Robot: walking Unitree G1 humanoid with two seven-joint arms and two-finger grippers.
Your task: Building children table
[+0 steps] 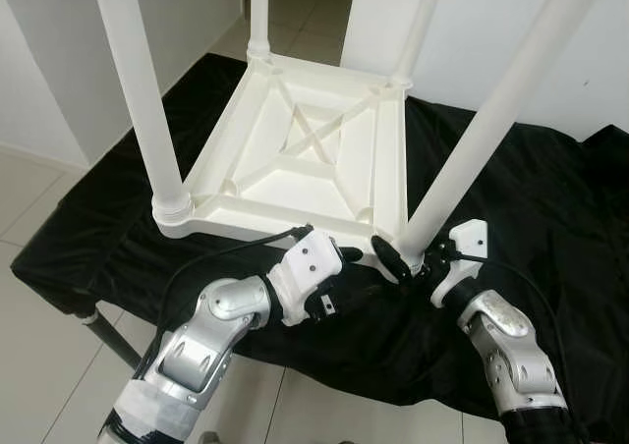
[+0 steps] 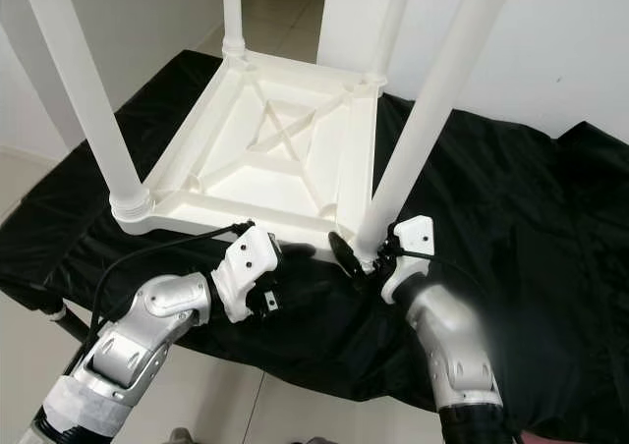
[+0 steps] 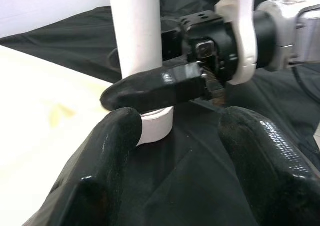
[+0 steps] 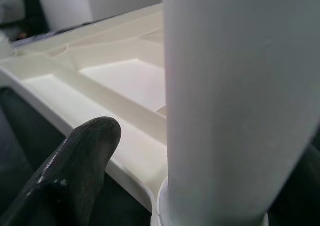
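Right gripper (image 1: 411, 263) sits at the base of the near-right table leg (image 1: 491, 120), its two black fingers apart with the leg's threaded collar standing between them; whether the pads press the plastic cannot be told, since the right wrist view shows one dark finger (image 4: 75, 166) beside the leg with a sliver of the tabletop's rim between. White tabletop (image 1: 295, 149) lies upside down on a black cloth (image 1: 550, 198) spread over a stand, ribbed underside up, with four white legs rising from its corners. That near-right leg runs upward and away to the robot's right, leaning outward, so its long axis climbs steeply from the corner socket just ahead of the right gripper. Left gripper (image 1: 346, 257) rests against the tabletop's near edge, just left of the same corner, fingers spread and holding nothing; its wrist view looks across the cloth at the collar (image 3: 155, 126) and at the right gripper's finger (image 3: 155, 88) crossing in front of it. Judged from this, the right arm is the nearer and better placed for seating or turning this leg, which meets the socket close to the near edge, while the left could steady the tabletop
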